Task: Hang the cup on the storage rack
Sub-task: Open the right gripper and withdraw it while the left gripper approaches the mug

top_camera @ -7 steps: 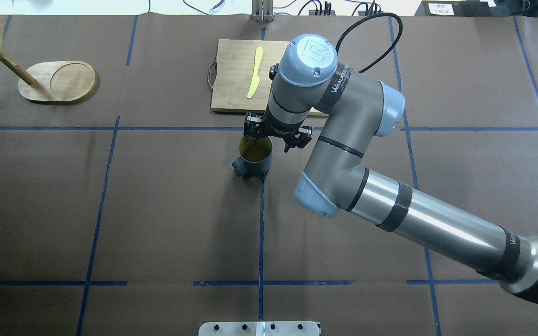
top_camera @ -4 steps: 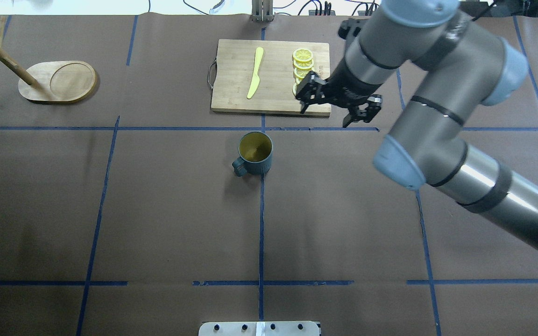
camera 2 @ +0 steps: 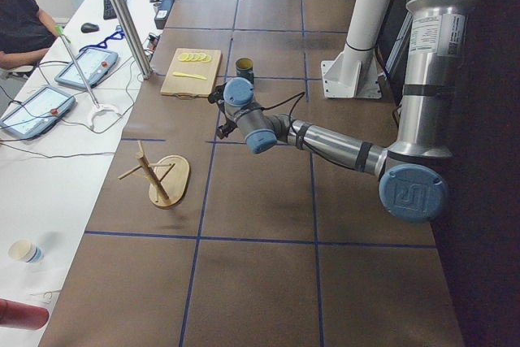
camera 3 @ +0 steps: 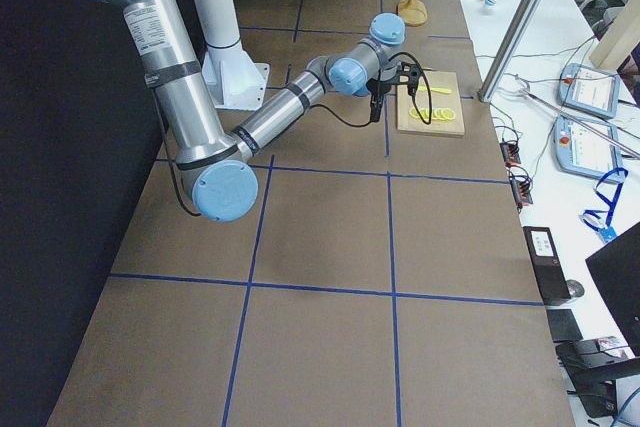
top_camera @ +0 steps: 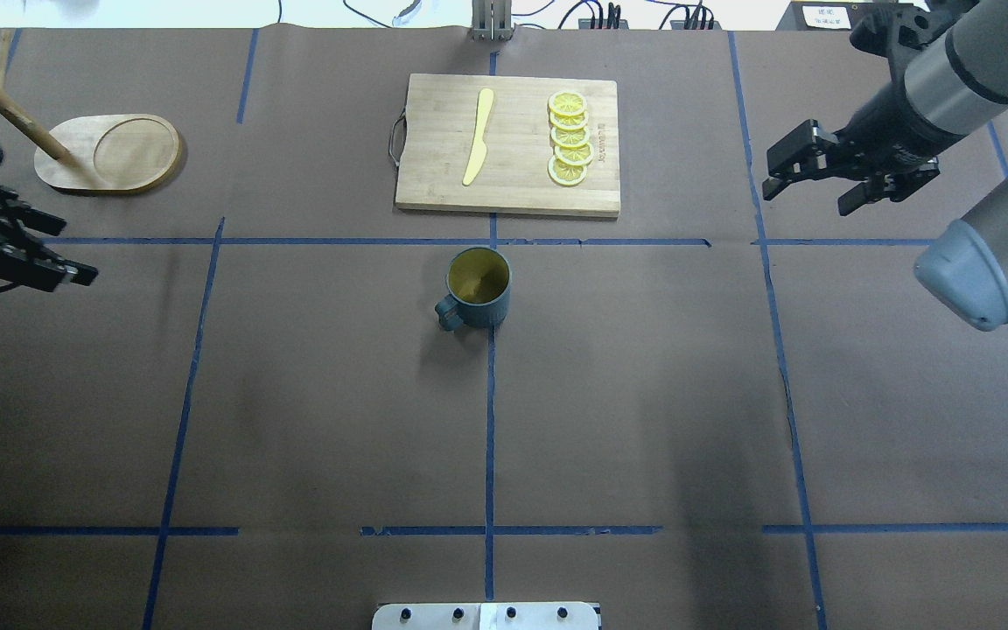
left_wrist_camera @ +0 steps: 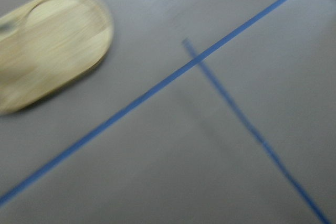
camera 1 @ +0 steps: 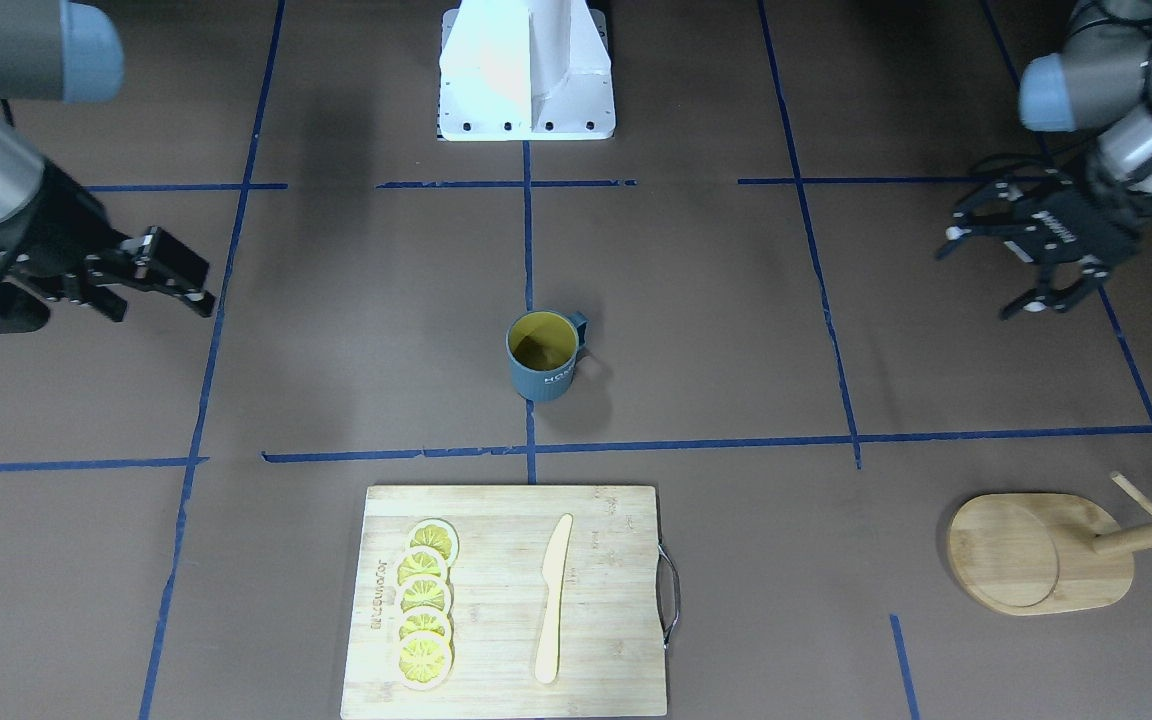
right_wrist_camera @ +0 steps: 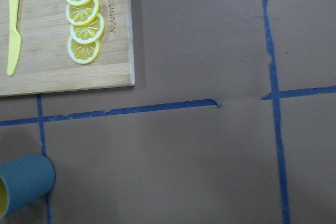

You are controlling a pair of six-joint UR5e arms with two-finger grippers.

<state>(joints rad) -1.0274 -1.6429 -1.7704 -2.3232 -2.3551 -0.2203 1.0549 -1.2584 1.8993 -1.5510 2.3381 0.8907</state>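
Observation:
The cup (top_camera: 478,289) is a dark grey-blue mug with a yellow inside. It stands upright at the table's middle, handle toward the robot's left; it also shows in the front view (camera 1: 541,358) and the right wrist view (right_wrist_camera: 23,187). The storage rack (top_camera: 110,154), a bamboo oval base with a leaning post, stands at the far left (camera 1: 1036,555) and shows blurred in the left wrist view (left_wrist_camera: 50,45). My left gripper (top_camera: 58,251) is open and empty at the left edge, just short of the rack. My right gripper (top_camera: 806,194) is open and empty at the far right.
A bamboo cutting board (top_camera: 434,175) lies beyond the cup, with a yellow knife (top_camera: 478,136) and several lemon slices (top_camera: 570,140) on it. The robot's white base (camera 1: 526,70) is at the near edge. Blue tape lines cross the brown table cover.
My right gripper has pulled away from the cup's rim, up and far to the right. My left gripper has come into view at the left edge. The cup has not moved.

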